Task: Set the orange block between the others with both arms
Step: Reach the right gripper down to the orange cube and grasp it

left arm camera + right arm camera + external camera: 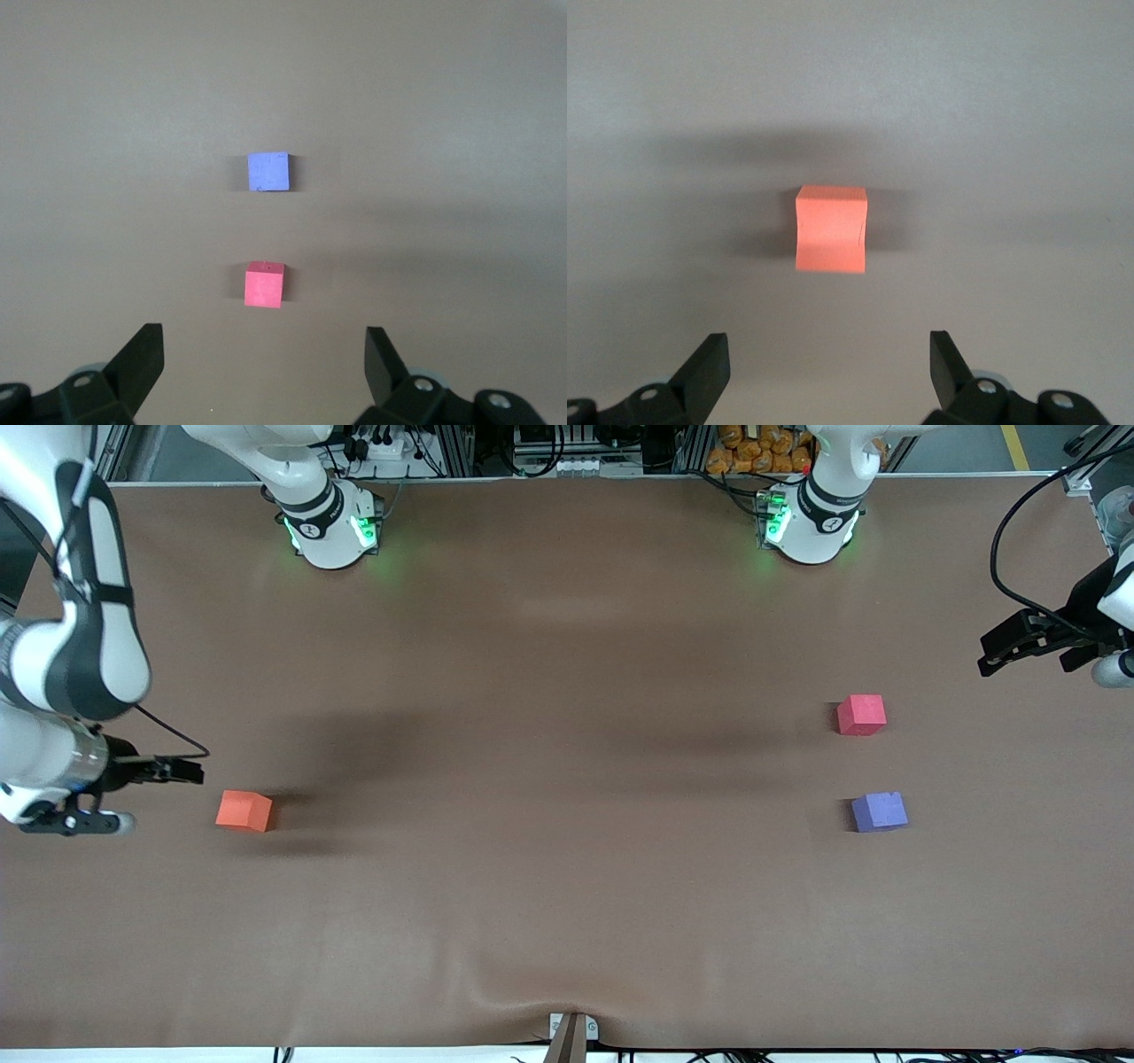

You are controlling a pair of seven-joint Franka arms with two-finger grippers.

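Observation:
The orange block (244,810) (831,228) lies on the brown table toward the right arm's end. My right gripper (190,769) (830,359) hovers open just beside it, nothing between its fingers. Toward the left arm's end sit the others: the pinkish-red cube (861,715) (264,284) and, nearer the front camera, the purple-blue cube (879,811) (268,171), with a gap between them. My left gripper (990,655) (264,359) is open and empty, raised at the table's edge, apart from the pinkish-red cube.
The brown table cover (567,850) has a small wrinkle at its front edge by a metal clamp (571,1032). Both green-lit bases (332,527) (806,522) stand along the back edge. A black cable (1019,531) loops by the left arm.

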